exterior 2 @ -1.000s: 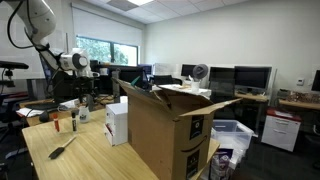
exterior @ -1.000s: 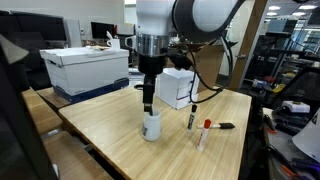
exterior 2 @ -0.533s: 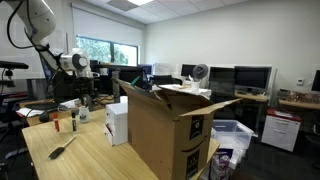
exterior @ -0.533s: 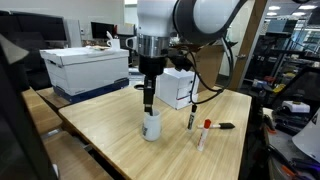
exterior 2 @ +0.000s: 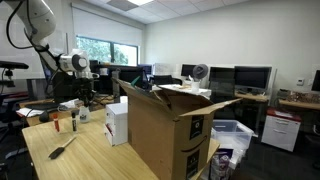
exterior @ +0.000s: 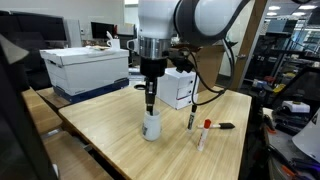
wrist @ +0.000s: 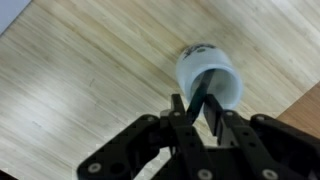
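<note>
The bench (wrist: 80, 80) is surfaced in pale wood, with a smooth, faintly sheened grain. The cup (wrist: 222, 84) appears moulded in smooth white plastic. The hand (wrist: 200, 108) is finished in matt black. The box (exterior 2: 165, 130) is made of plain brown cardboard.

Wrist view: gripper (wrist: 200, 112) body cut off by the bottom edge; dark stick (wrist: 203, 88) between the fingers is blurred, kind unclear; its lower end is hidden inside the white cup (wrist: 212, 72); fingers and stick cover the cup's near rim; cannot tell whether the pads touch the stick. In an exterior view the arm (exterior: 190, 20) is cut off by the top edge; markers (exterior: 205, 130) right of the cup too small to read. In an exterior view the cardboard box (exterior 2: 165, 130) hides the table's (exterior 2: 90, 160) right part; gripper and cup far left, too small to tell apart.
</note>
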Controlling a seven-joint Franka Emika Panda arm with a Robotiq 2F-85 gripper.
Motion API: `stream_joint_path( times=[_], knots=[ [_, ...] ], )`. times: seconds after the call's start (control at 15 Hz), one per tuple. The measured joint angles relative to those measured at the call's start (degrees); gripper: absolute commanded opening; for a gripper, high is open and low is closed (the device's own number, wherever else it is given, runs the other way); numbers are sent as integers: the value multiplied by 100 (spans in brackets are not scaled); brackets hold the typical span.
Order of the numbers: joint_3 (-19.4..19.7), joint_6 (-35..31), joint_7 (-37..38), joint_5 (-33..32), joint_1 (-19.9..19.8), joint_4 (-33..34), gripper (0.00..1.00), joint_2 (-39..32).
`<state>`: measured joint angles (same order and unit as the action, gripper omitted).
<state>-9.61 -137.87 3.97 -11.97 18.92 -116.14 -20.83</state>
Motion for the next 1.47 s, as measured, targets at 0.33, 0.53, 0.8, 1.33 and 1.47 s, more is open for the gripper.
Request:
stream_joint_path(
  times=[0.33, 0.53, 0.8, 1.33, 1.47],
  knots=[
    [-8, 1, 0, 21, 0, -1, 7, 20],
    [-21, 0, 0, 34, -1, -13, 7, 70],
    [-49, -2, 0, 78, -8, -71, 7, 237],
    [-105, -343, -9, 293, -140, -577, 7, 1045],
    [-106, -420, -9, 329, -187, -738, 7, 1270]
  ],
)
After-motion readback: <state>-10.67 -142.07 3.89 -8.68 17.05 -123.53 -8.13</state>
